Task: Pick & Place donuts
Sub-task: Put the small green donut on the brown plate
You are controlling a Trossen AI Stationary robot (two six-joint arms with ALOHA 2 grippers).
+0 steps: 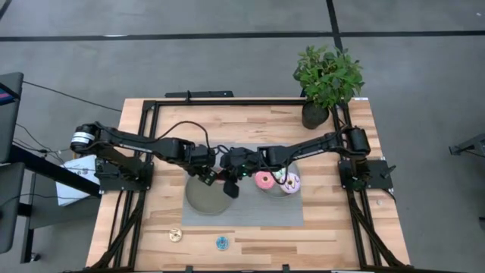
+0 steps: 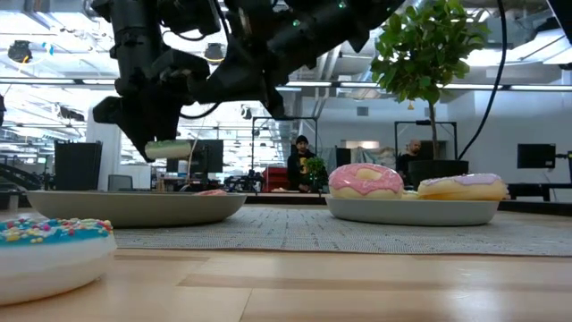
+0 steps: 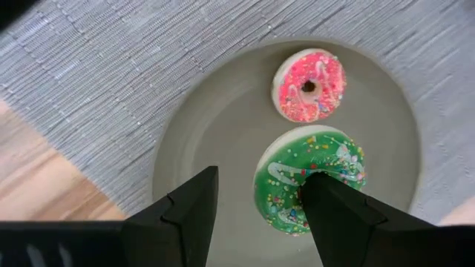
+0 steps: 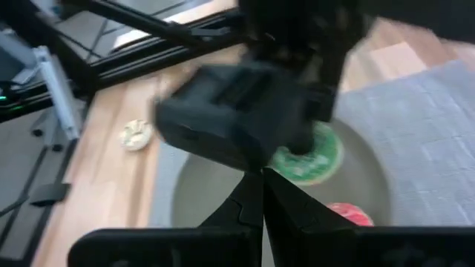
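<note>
Clamped in the left gripper (image 3: 260, 179), one finger through the hole: the green donut (image 3: 334, 159), hanging just above the left plate (image 3: 200, 141). To set it down well, lower straight and level onto bare plate beside the red donut (image 3: 310, 86), not on top of it. Part the fingers only once the ring rests flat, then lift straight up so the inner finger clears the hole without dragging. Mind the right gripper (image 4: 261, 182), fingers pressed together and empty, hovering close by over the same plate; leave room between the two.

Counted left to right:
- one cream donut (image 1: 175, 235) on bare wood
- one red and one green at the left plate
- one blue donut (image 1: 220, 243) on the wood
- one pink donut (image 2: 366, 179), one white-purple donut (image 2: 462, 186) and one pale mint donut on the right plate (image 2: 411, 211)

Seven donuts, two plates, two grippers.
</note>
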